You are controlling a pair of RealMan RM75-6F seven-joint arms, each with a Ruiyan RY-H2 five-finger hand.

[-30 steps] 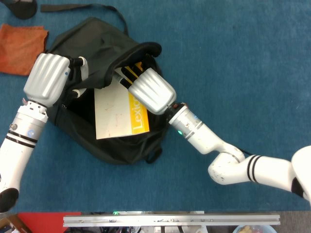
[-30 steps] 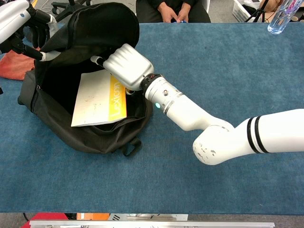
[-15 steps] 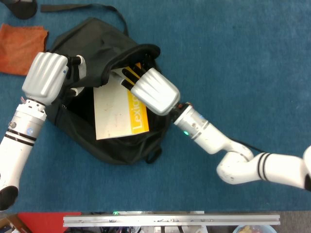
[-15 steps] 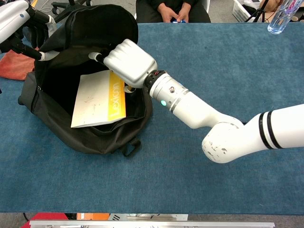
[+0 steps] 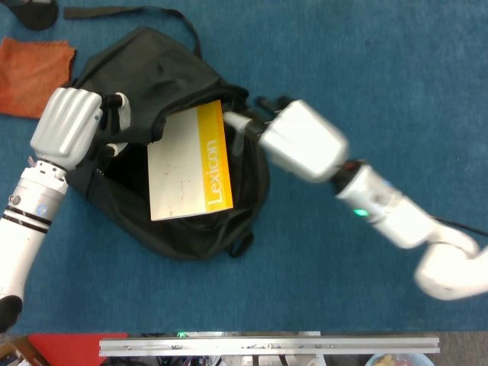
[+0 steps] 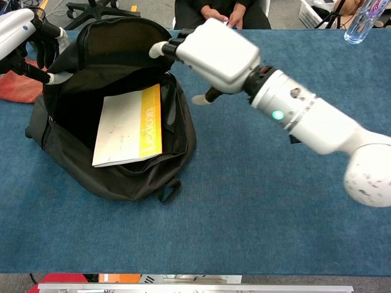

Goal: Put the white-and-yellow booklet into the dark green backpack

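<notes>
Head view shows the right hand point(image 5: 299, 141) blurred, so its fingers are hard to read there; the chest view has it raised above the table point(image 6: 244, 201) with fingers apart and nothing in them. The left hand point(image 5: 70, 126) is partly hidden: its dark fingers curl into the fabric at the bag's rim, gripping it, and in the chest view the hand sits at the far 10 o'clock corner, cut off by the frame edge. Both forearms run out of the picture.

The dark green backpack point(image 5: 183, 221) lies on its back with its mouth held open. The white-and-yellow booklet point(image 5: 187, 164) rests inside the opening, flat and slightly tilted, its yellow spine strip reading "Lexicon" on the 3 o'clock side. Its upper left corner slips under the bag's flap; the rest is plainly visible. The right hand is just beside the bag's rim at about 2 o'clock from the booklet, not touching it.

An orange cloth point(image 5: 32, 67) lies on the blue surface at 10 o'clock from the bag, partly cut off. A plastic bottle point(image 6: 361, 19) stands at the far 1 o'clock corner in the chest view. A seated person's hands point(image 6: 215, 12) show beyond the table at 12 o'clock.
</notes>
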